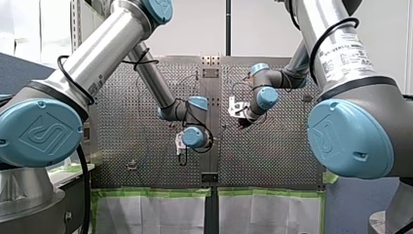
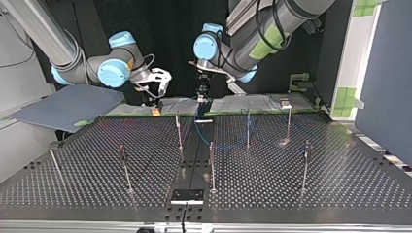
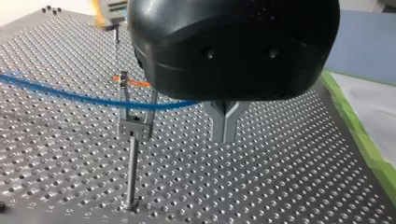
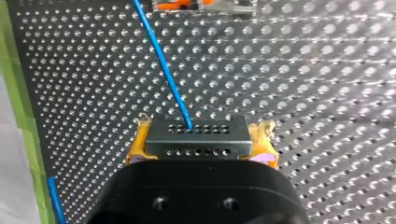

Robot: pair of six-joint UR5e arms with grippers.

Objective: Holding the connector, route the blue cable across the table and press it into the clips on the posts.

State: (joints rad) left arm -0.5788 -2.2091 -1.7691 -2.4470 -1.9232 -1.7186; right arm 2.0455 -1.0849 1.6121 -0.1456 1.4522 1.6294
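Cable [image 4: 163, 65] ran from the connector [image 4: 196, 136], which my right tool [image 4: 201, 142] gripped tight, off toward 11 o'clock. My left tool [image 3: 224, 126] was pinched closed, nearer the clip [image 3: 135, 122] at its 9 o'clock. The cable crossed that clip's top, 9 to 3, maybe not pushed in yet.

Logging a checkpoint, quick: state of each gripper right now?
Left gripper: shut, tips together; whether it grips the blue cable cannot be told.
Right gripper: shut on the connector.
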